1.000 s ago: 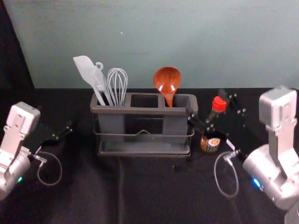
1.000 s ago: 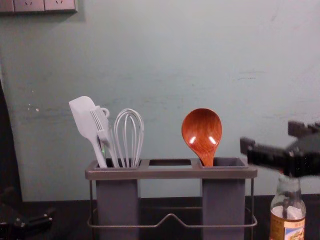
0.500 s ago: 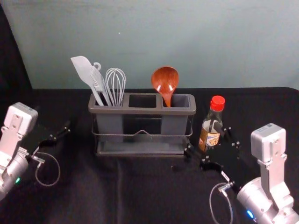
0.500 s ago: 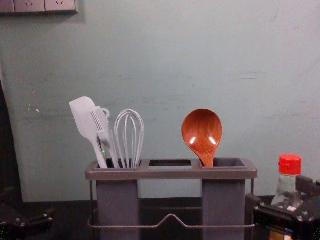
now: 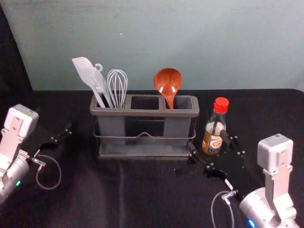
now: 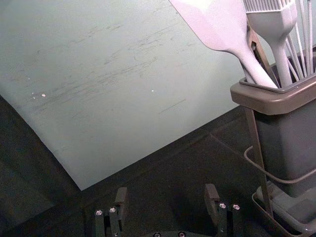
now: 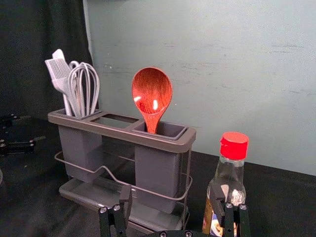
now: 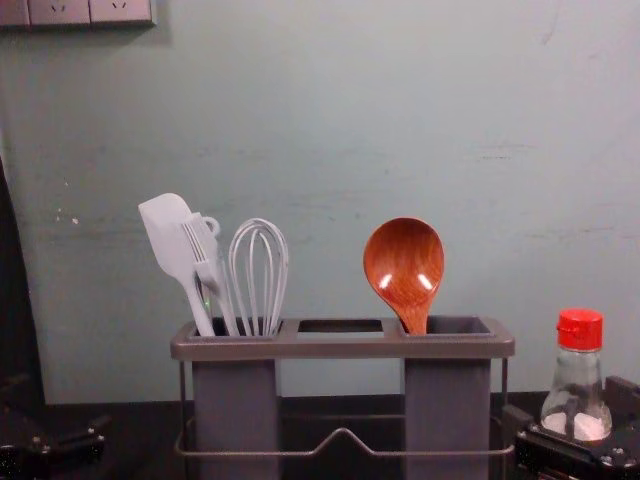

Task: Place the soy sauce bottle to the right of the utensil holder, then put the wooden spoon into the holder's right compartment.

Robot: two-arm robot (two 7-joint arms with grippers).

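At left, the black left gripper (image 6: 166, 192) hangs open, empty. A glossy wooden spoon (image 5: 167, 83) stands in the grey plastic utensil holder (image 5: 142, 113), right compartment. Beyond, the red-capped glass bottle (image 5: 213, 141) could topple if the black right gripper (image 7: 171, 192) swings sideways; its 2 fingers, wide apart, grip nothing; contact unclear.

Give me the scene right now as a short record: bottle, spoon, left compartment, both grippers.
Soy sauce bottle: upright, right of the utensil holder
Wooden spoon: in right compartment, bowl up
Left compartment: spatula, brush, whisk
Left gripper: open, left of holder
Right gripper: open, near the bottle, nothing gripped
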